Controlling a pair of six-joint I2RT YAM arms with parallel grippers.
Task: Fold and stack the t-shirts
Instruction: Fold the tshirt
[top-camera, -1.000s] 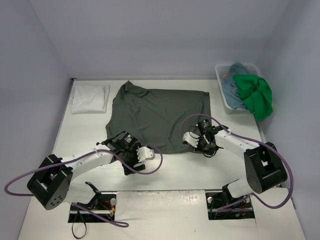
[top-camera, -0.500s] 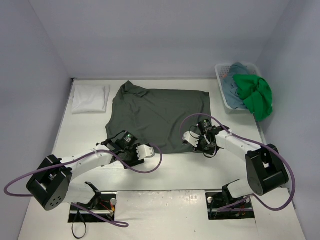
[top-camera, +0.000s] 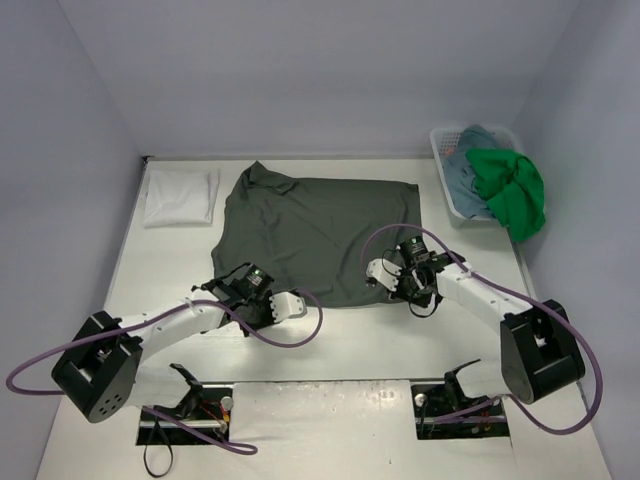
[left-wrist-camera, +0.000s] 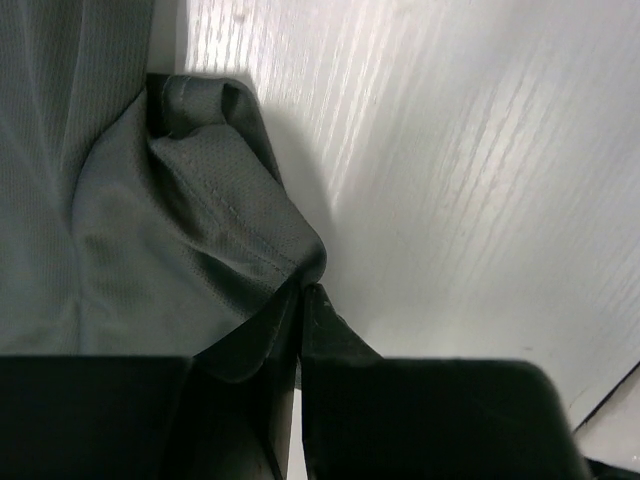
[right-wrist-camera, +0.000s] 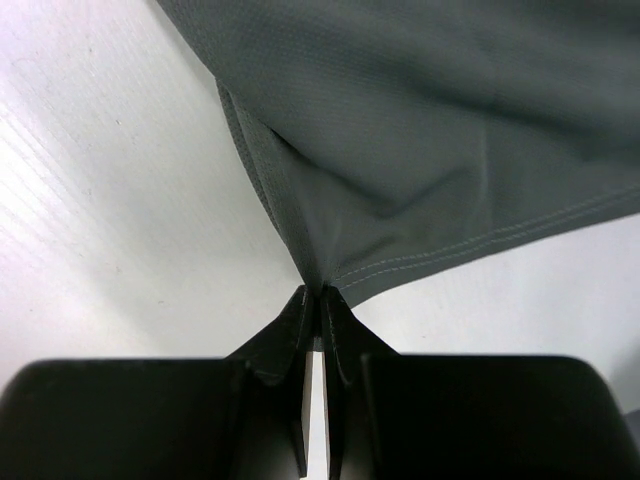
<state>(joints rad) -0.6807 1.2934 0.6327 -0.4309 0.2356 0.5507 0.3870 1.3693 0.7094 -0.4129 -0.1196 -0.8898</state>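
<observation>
1 shirt folded, 1 gripped, 2 waiting.

Top view: I see the white shirt (top-camera: 180, 195) folded at the far left of the bench (top-camera: 340, 345), the grey-green shirt (top-camera: 318, 230) spread flat mid-bench, and the blue shirt (top-camera: 465, 172) and green shirt (top-camera: 515, 195) heaped in the basket (top-camera: 440, 165). Left wrist: my left gripper (left-wrist-camera: 303, 297) has its jaws pinched on the grey-green shirt's near hem corner. Right wrist: my right gripper (right-wrist-camera: 318, 297) has its jaws clamped on the hem's other corner. I judge the stacking barely begun.
</observation>
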